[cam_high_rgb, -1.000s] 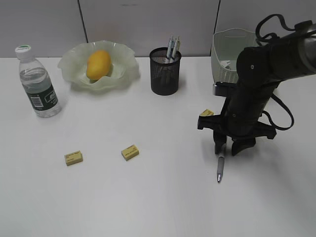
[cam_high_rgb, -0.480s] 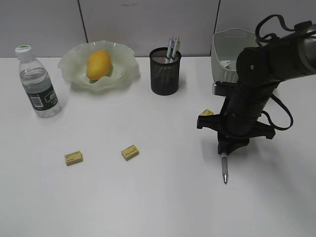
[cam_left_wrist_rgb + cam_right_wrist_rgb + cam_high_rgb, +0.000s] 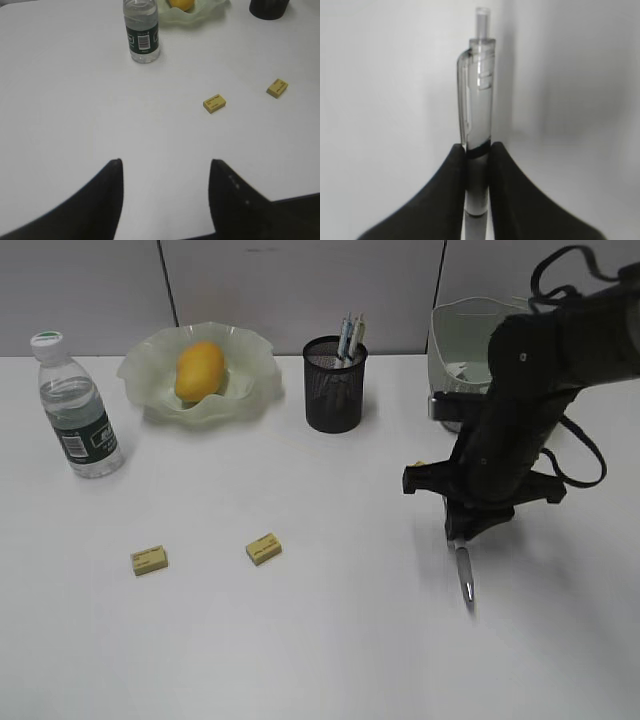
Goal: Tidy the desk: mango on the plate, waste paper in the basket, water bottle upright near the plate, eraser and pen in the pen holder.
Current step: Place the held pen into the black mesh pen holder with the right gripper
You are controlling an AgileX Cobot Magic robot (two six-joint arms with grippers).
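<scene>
Your right tool (image 3: 461,538) pinches the clear plastic pen (image 3: 476,100), now lifted, rising; left tool (image 3: 165,195) stays spread.

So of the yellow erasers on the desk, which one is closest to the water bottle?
The leftmost eraser, lying in front of the water bottle. The second eraser sits further right, and a third only peeks out behind the right arm.

white desk (image 3: 320,660), possibly grey partition panels (image 3: 300,285)
</scene>
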